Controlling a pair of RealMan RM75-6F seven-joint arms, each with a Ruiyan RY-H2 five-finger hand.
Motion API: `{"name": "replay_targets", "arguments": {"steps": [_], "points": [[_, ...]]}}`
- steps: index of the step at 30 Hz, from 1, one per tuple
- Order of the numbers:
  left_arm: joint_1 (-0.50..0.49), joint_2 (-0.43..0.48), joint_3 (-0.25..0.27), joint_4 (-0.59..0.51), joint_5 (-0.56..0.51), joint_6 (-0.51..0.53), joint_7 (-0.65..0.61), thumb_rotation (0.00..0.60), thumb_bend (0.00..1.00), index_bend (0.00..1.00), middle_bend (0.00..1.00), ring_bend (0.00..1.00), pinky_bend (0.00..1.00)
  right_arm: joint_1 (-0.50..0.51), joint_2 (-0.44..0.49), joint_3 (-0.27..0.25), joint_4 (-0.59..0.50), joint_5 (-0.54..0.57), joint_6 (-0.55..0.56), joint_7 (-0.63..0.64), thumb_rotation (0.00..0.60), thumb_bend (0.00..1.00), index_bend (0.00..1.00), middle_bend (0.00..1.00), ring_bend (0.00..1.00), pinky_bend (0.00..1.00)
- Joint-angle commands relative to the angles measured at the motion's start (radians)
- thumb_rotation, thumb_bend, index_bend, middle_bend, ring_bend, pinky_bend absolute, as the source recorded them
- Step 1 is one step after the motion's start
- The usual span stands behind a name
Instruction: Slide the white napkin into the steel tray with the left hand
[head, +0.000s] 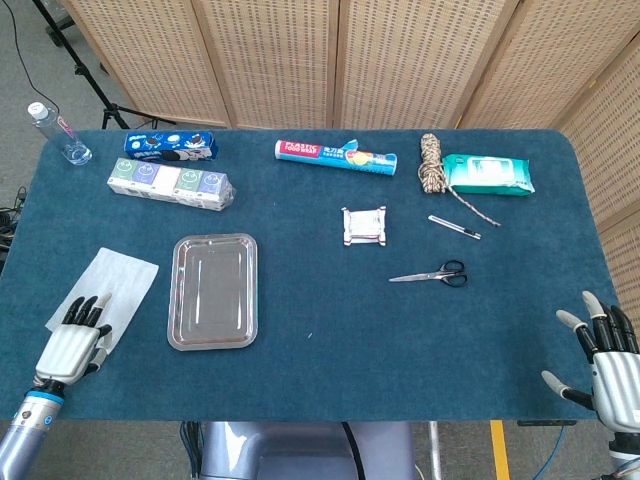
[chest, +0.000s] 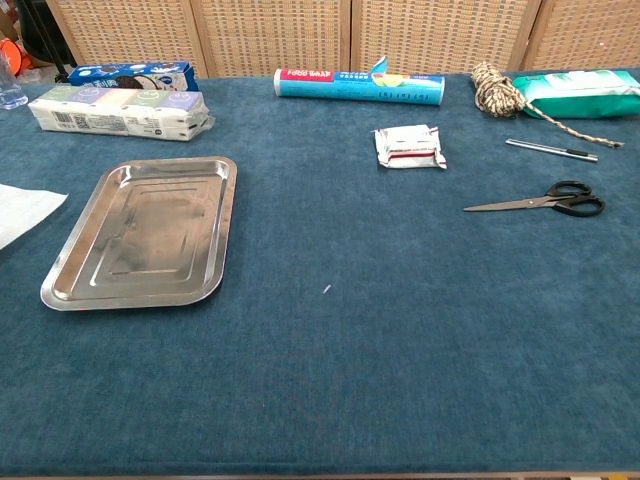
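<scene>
We see a blue cloth-covered table (head: 330, 330) that fills both views, and we take its contents from the biggest down. The steel tray (head: 213, 291) lies flat on the left part, its long sides running away from the robot, and it holds nothing. The white napkin (head: 112, 282) lies on the cloth just left of the tray, turned at a slant, one corner close to the tray's left rim but not over it; in the chest view only its right end shows, at the left edge (chest: 25, 212). At the far side we find a teal wet-wipes pack (head: 489, 173), a multipack of tissues (head: 172, 184), a roll of plastic food bags (head: 335, 155) and a blue biscuit packet (head: 171, 147). Our left hand (head: 72, 346) lies palm down at the near left corner, its fingertips (head: 88, 310) resting on the napkin's near edge, fingers straight and close together, holding nothing. Our right hand (head: 606, 365) is at the near right corner, fingers spread apart and empty. Beside the wipes pack sits a coil of rope (head: 434, 165). Smaller still are a small wrapped white packet (head: 364, 224) in the middle, black-handled scissors (head: 432, 273), a clear bottle (head: 60, 134) at the far left corner, and a thin pen-like tool (head: 454, 227).
</scene>
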Motion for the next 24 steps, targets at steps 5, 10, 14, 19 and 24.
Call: {"name": "replay_targets", "arguments": {"steps": [5, 10, 14, 19, 24], "points": [[0.000, 0.004, -0.008, -0.006, -0.001, 0.014, 0.000, 0.600, 0.43, 0.76, 0.00, 0.00, 0.00, 0.000, 0.000, 0.000, 0.000, -0.001, 0.000, 0.001, 0.600, 0.05, 0.21, 0.00, 0.00, 0.00], [-0.004, 0.021, -0.021, -0.027, 0.000, 0.032, 0.009, 0.600, 0.43, 0.76, 0.00, 0.00, 0.00, 0.000, 0.000, -0.001, 0.000, -0.003, 0.001, 0.000, 0.600, 0.05, 0.21, 0.00, 0.00, 0.00], [-0.015, 0.049, -0.047, -0.067, -0.009, 0.048, 0.017, 0.600, 0.43, 0.76, 0.00, 0.00, 0.00, 0.000, 0.000, -0.001, -0.001, -0.002, 0.000, 0.000, 0.600, 0.05, 0.21, 0.00, 0.00, 0.00], [-0.029, 0.072, -0.070, -0.114, -0.016, 0.058, 0.044, 0.600, 0.43, 0.76, 0.00, 0.00, 0.00, 0.000, 0.000, -0.001, -0.001, -0.002, -0.002, -0.003, 0.600, 0.05, 0.21, 0.00, 0.00, 0.00], [-0.044, 0.092, -0.094, -0.167, -0.018, 0.072, 0.070, 0.600, 0.43, 0.76, 0.00, 0.00, 0.00, 0.000, 0.000, -0.001, -0.001, -0.002, 0.000, -0.001, 0.600, 0.05, 0.21, 0.00, 0.00, 0.00]]}}
